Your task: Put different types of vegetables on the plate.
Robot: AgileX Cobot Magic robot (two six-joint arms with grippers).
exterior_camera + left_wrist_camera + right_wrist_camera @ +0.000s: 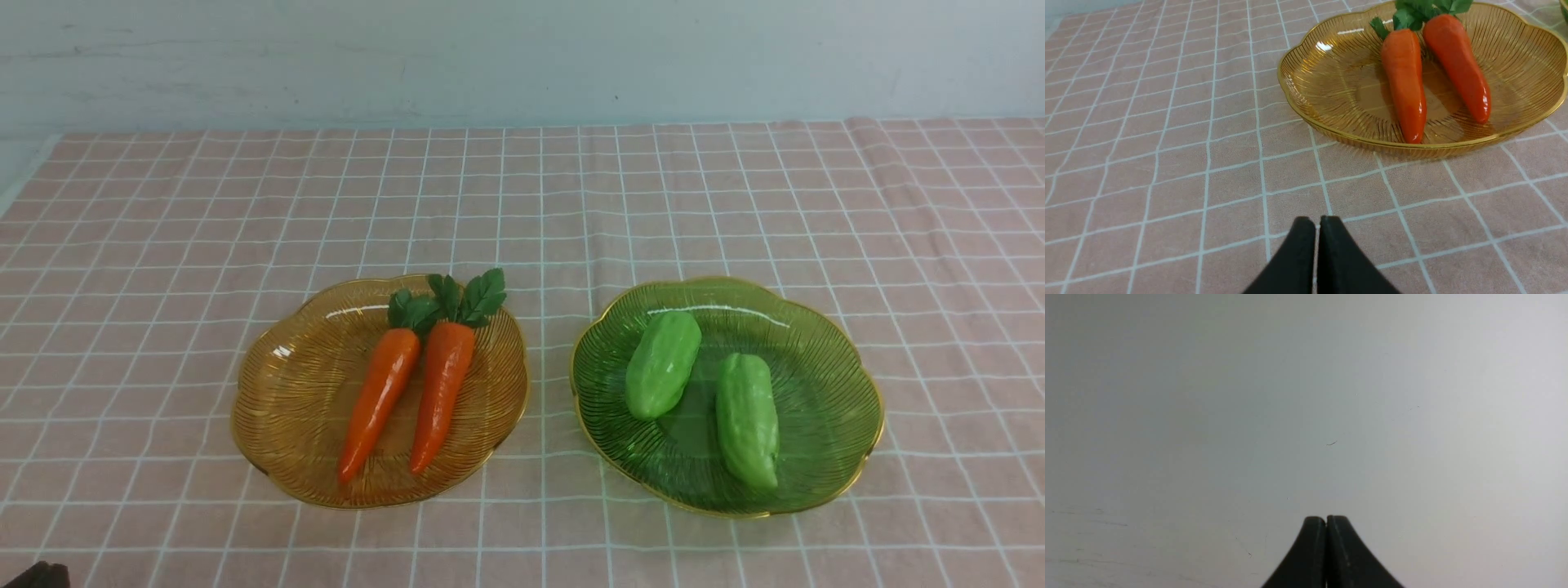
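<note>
Two orange carrots [380, 400] [442, 392] with green leafy tops lie side by side on an amber glass plate [269, 392] at centre-left. Two light-green gourds [663, 363] [747, 419] lie on a green glass plate [833, 408] at centre-right. My left gripper [1317, 218] is shut with nothing in it. It hovers over the cloth short of the amber plate [1331, 81], whose carrots [1404, 81] [1457, 65] point towards it. My right gripper [1326, 517] is shut and empty, facing a plain pale grey surface; no vegetable or plate shows in its view.
A pink cloth with a white grid [522, 204] covers the table up to a pale wall [522, 57]. The cloth's left edge [24, 180] shows at the far left. A small dark shape [37, 574] sits in the front view's bottom-left corner.
</note>
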